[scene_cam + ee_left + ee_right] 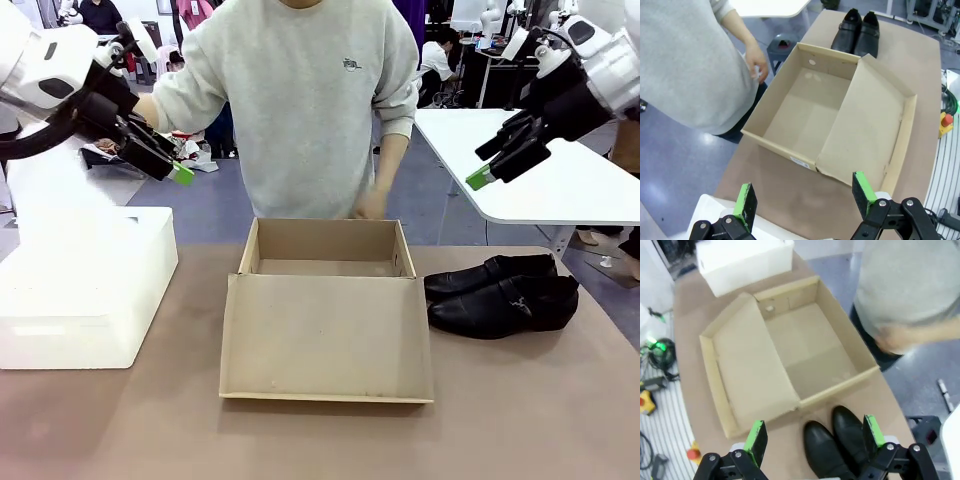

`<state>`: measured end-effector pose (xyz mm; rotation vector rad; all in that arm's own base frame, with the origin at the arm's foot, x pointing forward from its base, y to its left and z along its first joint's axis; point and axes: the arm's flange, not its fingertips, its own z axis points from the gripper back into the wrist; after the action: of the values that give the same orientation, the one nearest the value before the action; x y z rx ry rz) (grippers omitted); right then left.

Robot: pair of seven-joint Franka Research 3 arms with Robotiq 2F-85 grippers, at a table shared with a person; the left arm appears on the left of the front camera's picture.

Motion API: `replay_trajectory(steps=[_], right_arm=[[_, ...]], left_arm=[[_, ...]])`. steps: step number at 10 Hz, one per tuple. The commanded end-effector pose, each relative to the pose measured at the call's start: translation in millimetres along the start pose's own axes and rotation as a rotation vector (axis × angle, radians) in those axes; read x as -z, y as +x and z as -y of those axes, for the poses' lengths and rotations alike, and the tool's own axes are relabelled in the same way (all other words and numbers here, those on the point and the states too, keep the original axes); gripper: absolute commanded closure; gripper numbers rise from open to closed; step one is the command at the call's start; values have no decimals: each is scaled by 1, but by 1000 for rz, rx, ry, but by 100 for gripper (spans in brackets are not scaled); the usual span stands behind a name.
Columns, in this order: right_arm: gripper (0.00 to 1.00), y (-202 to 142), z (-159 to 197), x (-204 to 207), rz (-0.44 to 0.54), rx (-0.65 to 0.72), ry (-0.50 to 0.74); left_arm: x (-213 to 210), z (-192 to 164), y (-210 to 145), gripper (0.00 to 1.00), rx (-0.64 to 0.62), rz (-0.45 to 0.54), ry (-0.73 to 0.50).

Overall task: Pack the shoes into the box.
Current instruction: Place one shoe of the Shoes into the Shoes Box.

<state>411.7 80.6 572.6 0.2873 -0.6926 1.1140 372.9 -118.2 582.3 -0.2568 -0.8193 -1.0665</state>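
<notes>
The brown cardboard box (325, 250) stands open in the middle of the table, its flat lid (326, 338) folded out toward me; its inside (807, 107) (810, 352) shows bare cardboard. Two glossy black shoes (500, 292) lie side by side right of the box, also seen in the left wrist view (857, 31) and just below my right gripper (837, 445). My left gripper (165, 158) (805, 200) hangs open high over the table's left. My right gripper (497, 165) (812, 437) hangs open high above the shoes. Both hold nothing.
A white rectangular block (85, 285) sits on the table's left. A person in a grey sweatshirt (300, 100) stands at the far side, one hand (372, 203) just behind the box's back wall. A white table (540, 170) stands behind right.
</notes>
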Motion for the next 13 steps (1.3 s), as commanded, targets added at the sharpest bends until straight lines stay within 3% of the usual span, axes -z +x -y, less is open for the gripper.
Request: replay_trajectory(steps=[1, 6, 10, 13], right_arm=[[0, 4, 33, 3, -134, -185, -32], [0, -21, 95, 12, -343, -351, 37], [0, -39, 123, 27, -392, -328, 69], [0, -45, 116, 29, -365, -306, 57]], left_arm=[[1, -2, -1, 0, 7, 10, -14], [1, -2, -1, 0, 7, 10, -14], [1, -2, -1, 0, 7, 10, -14], [1, -2, -1, 0, 7, 10, -14]])
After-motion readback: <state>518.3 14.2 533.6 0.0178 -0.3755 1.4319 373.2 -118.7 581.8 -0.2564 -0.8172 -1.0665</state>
